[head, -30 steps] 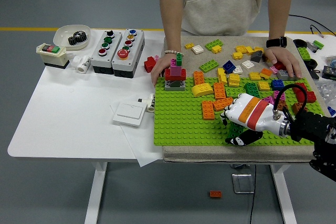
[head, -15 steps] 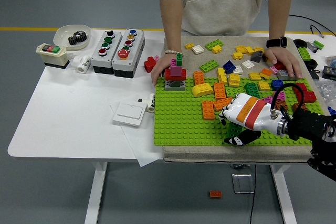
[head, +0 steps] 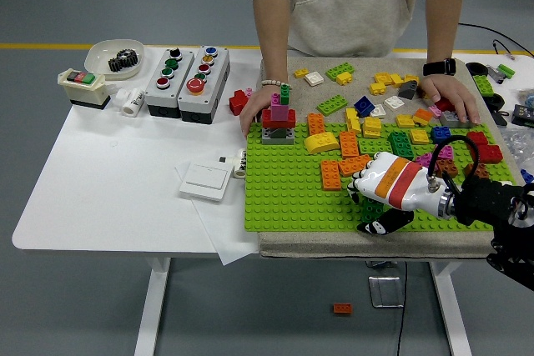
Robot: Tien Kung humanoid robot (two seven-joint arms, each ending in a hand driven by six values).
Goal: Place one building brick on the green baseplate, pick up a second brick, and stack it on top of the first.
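Observation:
The green baseplate [head: 284, 198] lies on a beige mat. My right hand [head: 373, 206], white with an orange band, hovers low over the plate's front right part. Its fingers curl down around a dark green brick [head: 372, 209] that sits on or just above the studs, with the thumb under its near side. Just left of the hand, orange bricks [head: 340, 166] lie on the plate. A small tower [head: 279, 118] of grey, red, pink and green bricks stands at the plate's far left. My left arm is out of view.
A person stands at the far side, with one hand [head: 254, 111] beside the tower and the other [head: 448, 94] among several loose bricks [head: 384, 93]. Button boxes [head: 188, 79], a bowl with a gear [head: 117, 57] and a white switch plate [head: 206, 181] sit on the table's left.
My right hand has stayed almost still over the baseplate, still curled around the dark green brick. The person's hands have stayed put.

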